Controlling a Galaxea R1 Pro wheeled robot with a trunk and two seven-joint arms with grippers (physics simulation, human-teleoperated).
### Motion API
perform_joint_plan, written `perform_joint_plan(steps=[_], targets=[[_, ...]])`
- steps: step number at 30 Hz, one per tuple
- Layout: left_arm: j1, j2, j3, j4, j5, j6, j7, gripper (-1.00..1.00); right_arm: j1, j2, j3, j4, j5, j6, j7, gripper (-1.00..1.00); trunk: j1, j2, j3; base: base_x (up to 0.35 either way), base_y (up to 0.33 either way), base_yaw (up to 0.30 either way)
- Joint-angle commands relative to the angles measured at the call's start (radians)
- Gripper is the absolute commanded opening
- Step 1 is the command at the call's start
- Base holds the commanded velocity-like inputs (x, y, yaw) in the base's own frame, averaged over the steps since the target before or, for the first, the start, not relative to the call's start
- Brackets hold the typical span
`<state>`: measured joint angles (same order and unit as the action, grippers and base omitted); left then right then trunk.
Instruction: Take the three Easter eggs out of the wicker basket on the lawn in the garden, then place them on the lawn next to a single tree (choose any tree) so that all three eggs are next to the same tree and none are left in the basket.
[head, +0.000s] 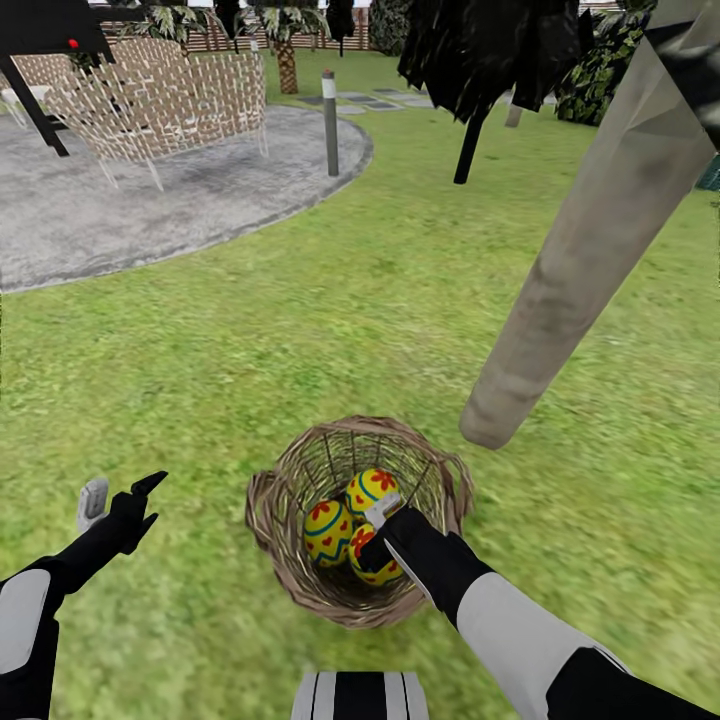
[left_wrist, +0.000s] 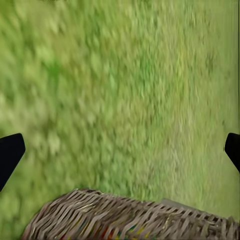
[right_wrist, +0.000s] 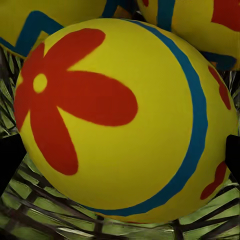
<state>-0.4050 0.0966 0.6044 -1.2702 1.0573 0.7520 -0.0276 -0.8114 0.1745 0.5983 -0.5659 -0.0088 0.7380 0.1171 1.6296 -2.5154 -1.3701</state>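
Head view: wicker basket (head: 358, 520) sits on the lawn (head: 300, 330) at lower centre of the frame. All three Easter eggs are inside it: one toward the back (head: 372, 488), one at left (head: 327, 532), one nearest the camera (head: 375, 562), partly covered by the arm. So nothing is out yet; by my read all three lifts and all three placements are left. Tree (head: 590, 260) trunk comes down from upper right and meets the grass just beside the basket's right rim, an obvious drop spot. Right gripper (head: 378, 525) is down inside the basket, on top of the near egg; jaw gap can't be read from here. Left gripper (head: 122, 498) hangs over bare grass at lower left, well apart from the basket, fingers apart, nothing between them. Grey gravel patio (head: 150, 200) and a post (head: 329, 122) in the upper left, not relevant.

Left wrist view: blurred grass, basket rim (left_wrist: 125, 215) along the bottom edge. Dark fingertips (left_wrist: 9, 152) at the far left and right edges, so jaws are spread wide and empty.

Right wrist view: one egg (right_wrist: 125, 120) dominates the picture, red flower at left, blue band curving down the right. Two more eggs peek in at upper left (right_wrist: 45, 25) and upper right (right_wrist: 200, 30). Dark fingertips (right_wrist: 10, 157) at both side edges straddle the big egg, jaws wide, not pinched on it. Can't tell whether the pads touch the shell. Looks like the pre-grasp for egg one.
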Motion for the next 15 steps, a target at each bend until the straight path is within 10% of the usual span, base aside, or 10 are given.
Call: perform_joint_plan(steps=[1, 15], targets=[[0.0, 0.0, 0.0, 0.0, 0.0, 0.0, 0.0, 1.0, 0.0, 0.0, 0.0, 0.0, 0.004, 0.0, 0.0, -1.0, 0.0, 0.0, 0.004, 0.0, 0.0, 0.0], [0.0, 0.0, 0.0, 0.0, 0.0, 0.0, 0.0, 1.0, 0.0, 0.0, 0.0, 0.0, 0.004, 0.0, 0.0, -1.0, -0.004, 0.002, 0.031, 0.0, 0.0, 0.0]])
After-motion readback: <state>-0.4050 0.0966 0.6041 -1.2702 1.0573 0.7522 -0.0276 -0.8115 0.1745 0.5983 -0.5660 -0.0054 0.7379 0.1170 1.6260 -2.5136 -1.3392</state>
